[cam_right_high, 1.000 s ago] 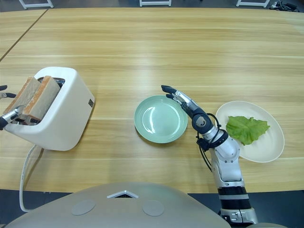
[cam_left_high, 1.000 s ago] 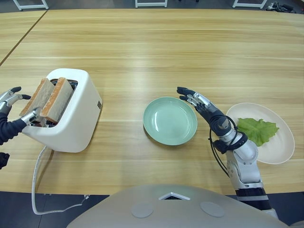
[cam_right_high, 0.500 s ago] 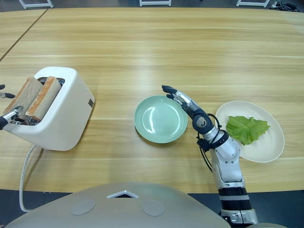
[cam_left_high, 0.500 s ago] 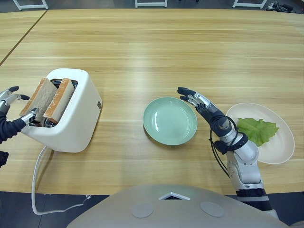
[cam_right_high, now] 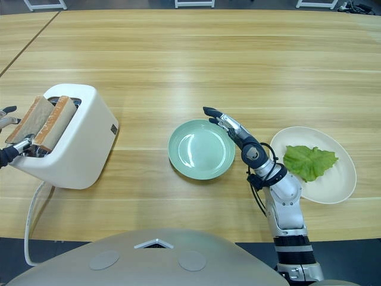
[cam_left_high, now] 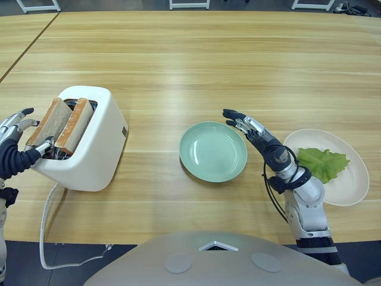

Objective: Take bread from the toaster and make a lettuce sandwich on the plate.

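Two bread slices [cam_left_high: 62, 125] are lodged in the toaster [cam_left_high: 98, 152] by the left hand [cam_left_high: 16, 143], grasp unclear. Nothing is laid on the plate [cam_left_high: 213, 152] by the outspread, empty right hand [cam_left_high: 247, 126].

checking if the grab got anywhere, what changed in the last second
The two bread slices in the toaster leaned far toward the left hand; the right one now sits a little more upright, and that hand has shifted slightly toward them. The right hand, green plate and lettuce stayed put.
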{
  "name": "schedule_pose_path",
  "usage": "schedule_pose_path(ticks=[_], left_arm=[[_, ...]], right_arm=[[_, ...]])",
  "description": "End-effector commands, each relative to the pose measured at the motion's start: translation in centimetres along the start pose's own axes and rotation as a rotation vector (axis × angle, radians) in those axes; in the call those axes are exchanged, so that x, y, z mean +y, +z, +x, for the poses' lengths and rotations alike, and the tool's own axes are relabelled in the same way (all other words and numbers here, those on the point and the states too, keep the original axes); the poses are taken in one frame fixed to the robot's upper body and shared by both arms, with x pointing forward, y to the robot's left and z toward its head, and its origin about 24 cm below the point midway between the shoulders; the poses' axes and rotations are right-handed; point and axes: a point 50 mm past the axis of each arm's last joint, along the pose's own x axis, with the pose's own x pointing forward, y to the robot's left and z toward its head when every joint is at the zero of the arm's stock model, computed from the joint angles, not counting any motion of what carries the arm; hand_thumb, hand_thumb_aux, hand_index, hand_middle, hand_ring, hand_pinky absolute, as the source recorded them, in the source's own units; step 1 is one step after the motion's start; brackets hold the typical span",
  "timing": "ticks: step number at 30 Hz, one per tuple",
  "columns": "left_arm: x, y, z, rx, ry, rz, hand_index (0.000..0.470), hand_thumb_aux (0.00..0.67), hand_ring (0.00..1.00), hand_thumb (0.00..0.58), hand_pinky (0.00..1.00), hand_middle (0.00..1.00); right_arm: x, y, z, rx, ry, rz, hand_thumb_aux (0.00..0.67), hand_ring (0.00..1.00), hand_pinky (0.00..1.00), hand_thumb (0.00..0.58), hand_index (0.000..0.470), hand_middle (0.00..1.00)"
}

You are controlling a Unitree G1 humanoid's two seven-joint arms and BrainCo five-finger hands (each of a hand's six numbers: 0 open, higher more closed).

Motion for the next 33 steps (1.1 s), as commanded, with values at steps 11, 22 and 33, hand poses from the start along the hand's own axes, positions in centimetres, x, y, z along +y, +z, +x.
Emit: schedule_pose_path(ticks=[11,22,33], left_arm=[[-0.2,0.8,0.1,-0.048,0.017,-0.042,0.47,0.67,0.0,0.58,0.0,0.0],[5.7,3.3,0.1,-0.264,0.394,-0.103,0.47,0.67,0.0,0.58,0.0,0.0],[4.3,10.4,2.0,-0.617,0.436,-0.267,0.47,0.67,0.0,0.58,0.0,0.0]], right_arm=[[0.0,0.1,-0.1,0.008,0.01,-0.013,0.0,0.0,0.0,0.0,0.0,0.0],[0.1,0.0,0.1,0.01,0.006,-0.018,0.0,0.0,0.0,0.0,0.0,0.0],[-0.7,-0.8,0.6,0.021,-0.047,-0.016,0.0,0.0,0.0,0.0,0.0,0.0]])
